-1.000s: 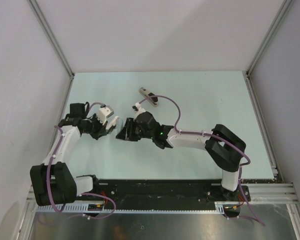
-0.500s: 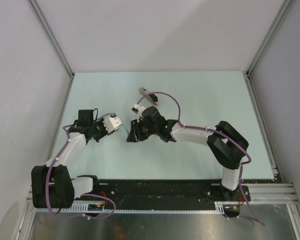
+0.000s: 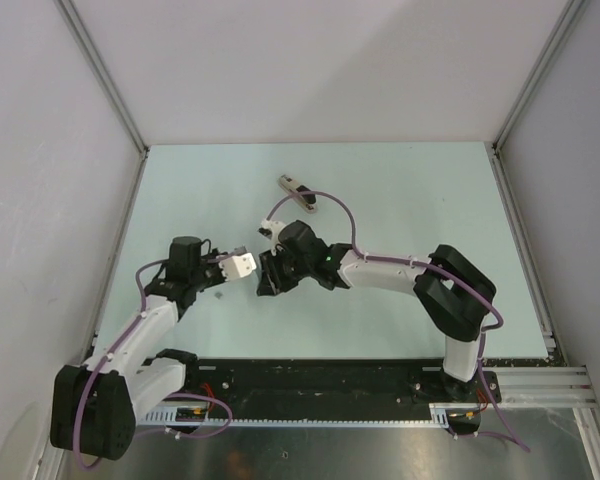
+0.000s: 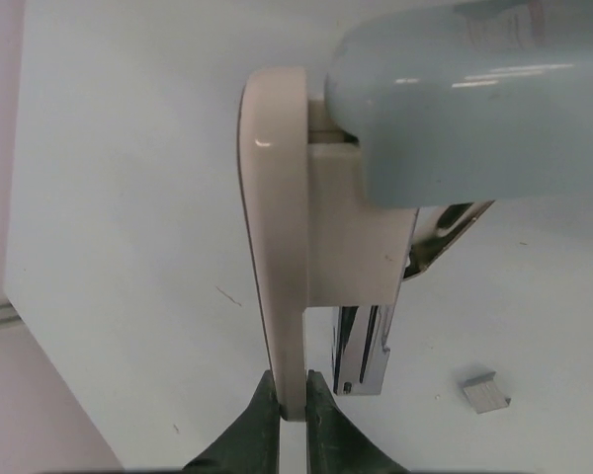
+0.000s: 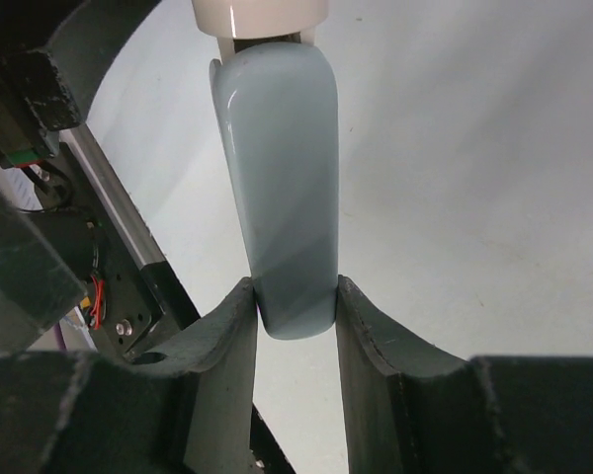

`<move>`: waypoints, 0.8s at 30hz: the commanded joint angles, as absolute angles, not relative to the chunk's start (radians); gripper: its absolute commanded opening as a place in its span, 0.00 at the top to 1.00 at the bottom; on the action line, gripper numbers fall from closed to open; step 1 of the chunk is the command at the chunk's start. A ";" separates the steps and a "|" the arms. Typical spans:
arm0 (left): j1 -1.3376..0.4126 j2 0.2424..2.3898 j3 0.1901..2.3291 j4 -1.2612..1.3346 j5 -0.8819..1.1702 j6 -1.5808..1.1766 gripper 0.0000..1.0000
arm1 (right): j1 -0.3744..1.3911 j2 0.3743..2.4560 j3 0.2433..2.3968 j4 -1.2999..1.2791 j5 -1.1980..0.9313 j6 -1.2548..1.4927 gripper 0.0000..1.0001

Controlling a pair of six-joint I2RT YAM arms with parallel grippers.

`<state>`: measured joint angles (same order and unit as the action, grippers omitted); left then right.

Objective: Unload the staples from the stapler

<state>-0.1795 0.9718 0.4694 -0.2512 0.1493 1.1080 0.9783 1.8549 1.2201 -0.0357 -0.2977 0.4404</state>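
Left tool [image 4: 293,393] turned, sharing stapler [image 4: 348,237] with right tool [image 5: 295,301].

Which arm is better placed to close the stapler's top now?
Right, probably: the right jaws clamp the blue top by its end; the left jaws pinch the beige base edge, steadying the stapler.

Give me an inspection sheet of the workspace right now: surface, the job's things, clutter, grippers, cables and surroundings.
Surface: pale green table, a few faint scuffs.
Job's things: stapler held up between both arms, chrome magazine showing; short strip of staples lying loose on the table.
Clutter: slim grey and black object farther back, apart from both arms.
Grippers: left gripper shut on the stapler's beige base; right gripper shut on its pale blue top.
Cables: purple cable arches from the right wrist, passing near the slim object.
Surroundings: plain walls with metal frame posts; black rail, wiring and a metal panel at the front.
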 commanded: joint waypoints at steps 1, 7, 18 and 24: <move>-0.195 0.981 0.535 -0.344 0.192 1.000 0.96 | 0.970 1.789 1.278 0.047 -0.181 0.496 1.00; -0.197 0.956 0.659 -0.607 0.492 0.840 0.82 | 0.961 1.733 1.281 0.130 -0.093 0.578 1.00; -0.201 0.898 0.750 -0.829 0.779 0.744 0.80 | 0.940 1.707 1.326 0.100 0.035 0.627 1.00; -0.124 0.899 0.905 -0.835 0.737 0.662 0.77 | 0.936 1.732 1.357 -0.015 0.096 0.609 1.00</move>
